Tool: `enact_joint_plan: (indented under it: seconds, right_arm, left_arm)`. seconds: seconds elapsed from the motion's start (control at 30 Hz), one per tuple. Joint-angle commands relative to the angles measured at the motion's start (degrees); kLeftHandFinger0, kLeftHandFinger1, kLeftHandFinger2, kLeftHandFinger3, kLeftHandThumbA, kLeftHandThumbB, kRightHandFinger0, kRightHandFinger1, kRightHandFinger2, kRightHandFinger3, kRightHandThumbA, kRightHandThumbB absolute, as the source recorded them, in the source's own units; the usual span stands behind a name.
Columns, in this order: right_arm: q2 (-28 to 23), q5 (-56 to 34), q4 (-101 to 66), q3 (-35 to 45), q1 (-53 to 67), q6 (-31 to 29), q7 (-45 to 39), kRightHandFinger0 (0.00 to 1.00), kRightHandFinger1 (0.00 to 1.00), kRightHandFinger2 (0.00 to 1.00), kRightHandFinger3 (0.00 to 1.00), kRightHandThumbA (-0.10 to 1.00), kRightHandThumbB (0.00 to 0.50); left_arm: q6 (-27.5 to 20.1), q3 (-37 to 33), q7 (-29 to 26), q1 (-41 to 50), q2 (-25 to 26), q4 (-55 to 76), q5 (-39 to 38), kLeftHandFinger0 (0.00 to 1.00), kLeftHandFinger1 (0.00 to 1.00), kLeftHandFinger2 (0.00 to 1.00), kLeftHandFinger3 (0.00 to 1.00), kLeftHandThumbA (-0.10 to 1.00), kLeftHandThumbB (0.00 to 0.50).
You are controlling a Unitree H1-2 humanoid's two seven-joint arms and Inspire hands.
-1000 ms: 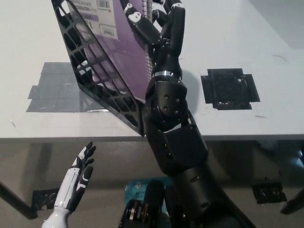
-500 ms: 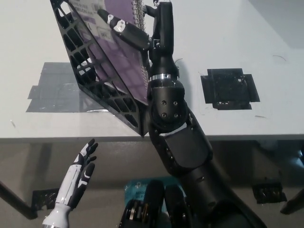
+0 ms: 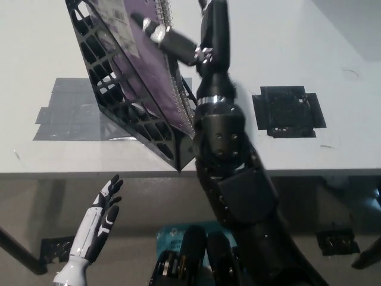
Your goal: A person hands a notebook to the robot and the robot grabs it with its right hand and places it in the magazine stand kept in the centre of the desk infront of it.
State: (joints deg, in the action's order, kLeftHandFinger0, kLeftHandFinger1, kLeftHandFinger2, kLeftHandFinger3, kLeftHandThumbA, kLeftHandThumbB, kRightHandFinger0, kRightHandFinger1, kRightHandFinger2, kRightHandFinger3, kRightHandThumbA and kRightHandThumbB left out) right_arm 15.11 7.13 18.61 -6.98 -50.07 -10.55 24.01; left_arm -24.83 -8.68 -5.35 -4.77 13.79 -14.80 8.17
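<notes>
The black mesh magazine stand (image 3: 128, 113) leans on the white desk at upper centre-left. Inside it lies the purple spiral notebook (image 3: 140, 65), its wire spine (image 3: 175, 89) along the right side. My black right hand (image 3: 193, 44) reaches up from the bottom right and is partly cut off by the top edge. One finger (image 3: 166, 37) lies across the notebook's face while the rest of the hand sits beside the spine, and the hand is open. My white left hand (image 3: 98, 229) rests open below the desk's front edge at lower left.
A grey tape patch (image 3: 62, 110) lies under the stand's left side. A black taped square (image 3: 289, 110) marks the desk to the right. The desk's front edge (image 3: 89, 174) crosses the picture. A teal object (image 3: 169, 235) sits on the floor below.
The notebook has slid down and left, deeper into the stand, while my right hand has moved up and right. My forearm has swung slightly right. The left hand has barely moved.
</notes>
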Motion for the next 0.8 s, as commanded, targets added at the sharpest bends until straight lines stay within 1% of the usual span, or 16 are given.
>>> enact_joint_plan:
  seconds: [0.0, 0.03, 0.1, 0.17, 0.2, 0.27, 0.37, 0.6, 0.67, 0.73, 0.77]
  right_arm:
    - [-1.38, -0.38, -16.97, 1.62, -3.71, 1.77, -3.45, 1.0, 1.0, 1.0, 1.0, 1.0, 0.429]
    - [-1.63, -0.41, -18.36, 1.84, -3.9, 1.9, -3.54, 1.0, 1.0, 1.0, 1.0, 1.0, 0.424]
    - [-2.52, -0.34, -22.98, 2.55, -4.48, 3.8, -3.91, 1.0, 1.0, 1.0, 1.0, 1.0, 0.434]
    - [-3.62, -0.08, -26.77, 3.22, -5.34, 5.62, -4.3, 1.0, 1.0, 1.0, 1.0, 1.0, 0.429]
    - [-4.69, 0.23, -29.13, 3.76, -6.19, 6.85, -4.6, 1.0, 1.0, 1.0, 1.0, 1.0, 0.452]
    - [-5.62, 0.41, -31.54, 4.18, -6.78, 8.13, -4.99, 1.0, 1.0, 1.0, 1.0, 1.0, 0.464]
    - [-7.1, 0.36, -34.37, 4.79, -7.32, 8.43, -5.42, 1.0, 1.0, 1.0, 1.0, 1.0, 0.472]
    - [-9.89, 2.03, -40.44, 6.21, -6.43, 10.94, -6.22, 1.0, 1.0, 1.0, 1.0, 1.0, 0.462]
    - [-10.52, 2.04, -42.17, 6.53, -5.44, 11.07, -6.58, 1.0, 1.0, 1.0, 1.0, 1.0, 0.45]
    - [-11.43, 2.55, -45.03, 6.62, -3.49, 11.26, -7.26, 1.0, 1.0, 1.0, 1.0, 1.0, 0.427]
    - [-11.56, 2.6, -45.45, 6.58, -3.19, 11.31, -7.37, 1.0, 1.0, 1.0, 1.0, 1.0, 0.427]
  left_arm:
    - [-2.1, 0.09, 0.87, -0.56, 0.8, 1.42, 0.01, 0.93, 1.0, 1.0, 1.0, 1.0, 0.496]
    - [-2.1, 0.03, 0.76, -0.47, 0.86, 1.47, 0.17, 0.93, 1.0, 1.0, 1.0, 1.0, 0.495]
    - [-2.1, -0.01, 0.45, -0.22, 0.85, 1.47, 0.7, 0.93, 1.0, 1.0, 1.0, 1.0, 0.494]
    - [-2.1, 0.14, 0.39, -0.18, 0.66, 1.41, 1.07, 0.92, 1.0, 1.0, 1.0, 1.0, 0.497]
    - [-2.1, 0.18, 0.41, -0.17, 0.55, 1.41, 1.02, 0.92, 1.0, 1.0, 1.0, 1.0, 0.498]
    - [-2.1, 0.11, 0.46, -0.17, 0.5, 1.48, 0.66, 0.92, 1.0, 1.0, 1.0, 1.0, 0.496]
    - [-2.1, 0.12, 0.71, -0.65, 0.49, 1.21, 0.41, 0.91, 1.0, 1.0, 1.0, 1.0, 0.5]
    - [-2.1, 0.04, 0.85, -1.09, 0.56, 1.16, 0.75, 0.91, 1.0, 1.0, 1.0, 1.0, 0.496]
    - [-2.1, 0.0, 0.7, -1.15, 0.62, 1.06, 0.91, 0.9, 1.0, 1.0, 1.0, 1.0, 0.495]
    - [-2.1, 0.03, 0.52, -1.16, 0.65, 1.1, 1.14, 0.91, 1.0, 1.0, 1.0, 1.0, 0.498]
    - [-2.1, 0.04, 0.5, -1.16, 0.65, 1.12, 1.16, 0.91, 1.0, 1.0, 1.0, 1.0, 0.498]
